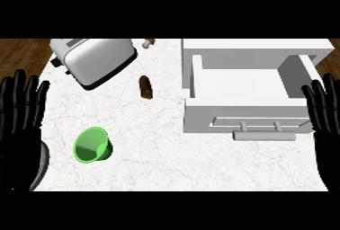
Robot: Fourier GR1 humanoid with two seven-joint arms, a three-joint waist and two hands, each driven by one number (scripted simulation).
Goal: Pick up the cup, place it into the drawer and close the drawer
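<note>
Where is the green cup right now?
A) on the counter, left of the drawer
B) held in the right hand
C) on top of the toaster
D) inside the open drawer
A: the green cup sits on the counter, left of the open drawer, while the left hand and right hand are open at the view's edges and hold nothing.

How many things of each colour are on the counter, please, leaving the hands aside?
Green: 1, the cup
Silver: 1, the toaster
White: 1, the open drawer
Brown: 2, a bottle and a small item behind it
Total: 5
</note>
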